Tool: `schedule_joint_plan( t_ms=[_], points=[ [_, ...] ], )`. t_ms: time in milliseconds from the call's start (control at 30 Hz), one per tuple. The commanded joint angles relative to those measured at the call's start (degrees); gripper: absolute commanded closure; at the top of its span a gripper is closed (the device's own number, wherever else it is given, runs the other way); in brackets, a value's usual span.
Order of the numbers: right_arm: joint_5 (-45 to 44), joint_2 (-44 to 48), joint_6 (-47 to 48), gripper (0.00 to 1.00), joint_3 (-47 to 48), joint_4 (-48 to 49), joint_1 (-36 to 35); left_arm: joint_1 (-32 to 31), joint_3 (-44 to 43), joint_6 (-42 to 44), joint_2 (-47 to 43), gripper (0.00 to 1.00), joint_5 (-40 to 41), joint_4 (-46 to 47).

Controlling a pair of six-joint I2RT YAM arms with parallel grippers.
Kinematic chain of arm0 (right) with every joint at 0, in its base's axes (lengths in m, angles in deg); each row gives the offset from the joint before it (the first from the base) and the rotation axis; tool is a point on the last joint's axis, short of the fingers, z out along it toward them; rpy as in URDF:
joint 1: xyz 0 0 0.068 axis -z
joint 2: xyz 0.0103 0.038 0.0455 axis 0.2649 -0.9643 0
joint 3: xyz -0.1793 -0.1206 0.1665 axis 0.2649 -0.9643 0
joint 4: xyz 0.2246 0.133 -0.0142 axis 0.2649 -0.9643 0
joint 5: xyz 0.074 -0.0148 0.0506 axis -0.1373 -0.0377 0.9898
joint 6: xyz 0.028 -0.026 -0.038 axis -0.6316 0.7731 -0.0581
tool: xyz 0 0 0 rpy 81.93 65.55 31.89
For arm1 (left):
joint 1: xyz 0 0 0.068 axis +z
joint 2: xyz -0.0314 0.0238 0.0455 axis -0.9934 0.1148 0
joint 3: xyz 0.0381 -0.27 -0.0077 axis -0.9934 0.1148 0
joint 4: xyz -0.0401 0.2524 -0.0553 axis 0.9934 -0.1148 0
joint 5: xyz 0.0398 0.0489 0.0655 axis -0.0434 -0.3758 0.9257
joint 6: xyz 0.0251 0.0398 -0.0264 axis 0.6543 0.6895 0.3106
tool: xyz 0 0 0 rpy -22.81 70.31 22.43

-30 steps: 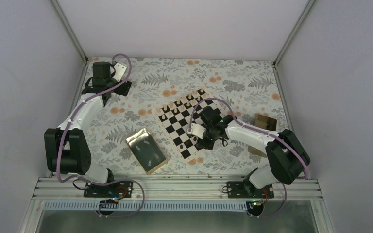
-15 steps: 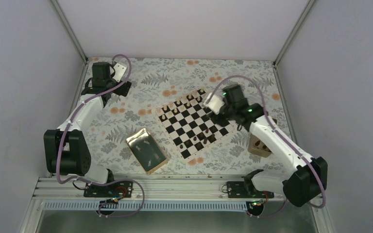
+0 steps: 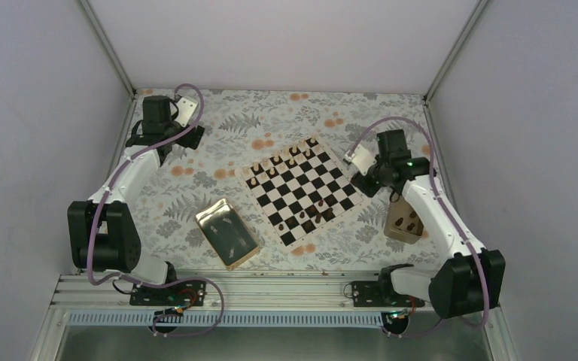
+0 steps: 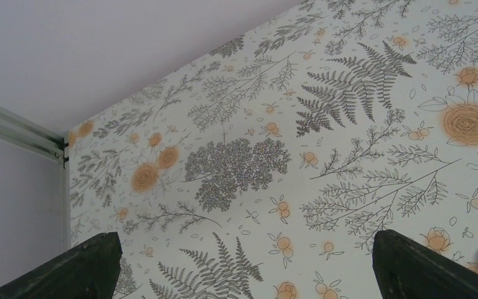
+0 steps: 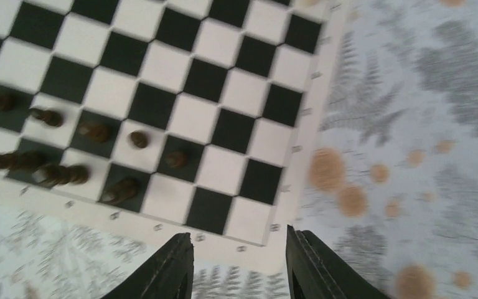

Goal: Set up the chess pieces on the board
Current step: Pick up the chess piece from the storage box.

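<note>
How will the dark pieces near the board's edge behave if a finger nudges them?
The dark pieces look tall for their small bases, so a sideways nudge probably tips rather than slides them. They stand crowded, so one toppling likely knocks a neighbour. Seemingly rounded, a fallen one may roll across the flat board.

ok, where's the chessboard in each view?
Top external: chessboard at centre, turned diagonally, right of the gold tray.
Left wrist: only a corner of it, at the right edge; otherwise floral tablecloth and wall.
Right wrist: chessboard fills the upper left, one corner just above the open end effector.
Shared landmark: the floral tablecloth, in all three views.
</note>
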Motion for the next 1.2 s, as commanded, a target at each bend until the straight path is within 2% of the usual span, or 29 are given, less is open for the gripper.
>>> schedule_joint_plan(
  t_ms=[0, 100, 233, 433, 733, 933, 1033, 1167],
  points=[
    [3.65, -1.47, -0.35, 0.59, -4.9, -3.68, -5.01, -0.24, -1.16, 0.92, 0.88, 0.0, -1.35, 1.31],
    [2.34, -2.75, -1.91, 0.59, -8.31, -1.64, -9.75, -0.24, -1.16, 1.33, 1.1, 0.0, -1.36, 1.9],
    [2.97, -5.58, -3.18, 0.59, -9.7, 1.14, -12.04, -0.24, -1.39, 1.26, 1.45, 0.0, -1.65, 2.26],
    [2.69, -7.92, -3.76, 0.6, -10.09, 3.32, -12.47, -0.24, -0.88, 1.08, 1.19, 0.0, -1.61, 2.67],
    [0.2, -4.41, -5.69, 0.57, -10.67, 3.12, -9.62, -0.22, -1.16, 0.86, 1.29, 0.0, -2.12, 2.79],
    [-1.83, -1.38, -5.57, 0.53, -10.18, 3.02, -0.17, -0.24, -1.08, 1.35, 0.98, 0.0, -1.71, 3.13],
    [-1.52, 0.5, -3.68, 0.52, -8.78, 1.21, 7.84, -0.24, -1.3, 1.56, 1.03, 0.0, -1.38, 2.82],
    [2.26, 3.3, 1.59, 0.52, -6.49, -2.26, 22.01, -0.2, -1.6, 1.74, 1.35, 0.0, -1.07, 3.16]
  ],
)
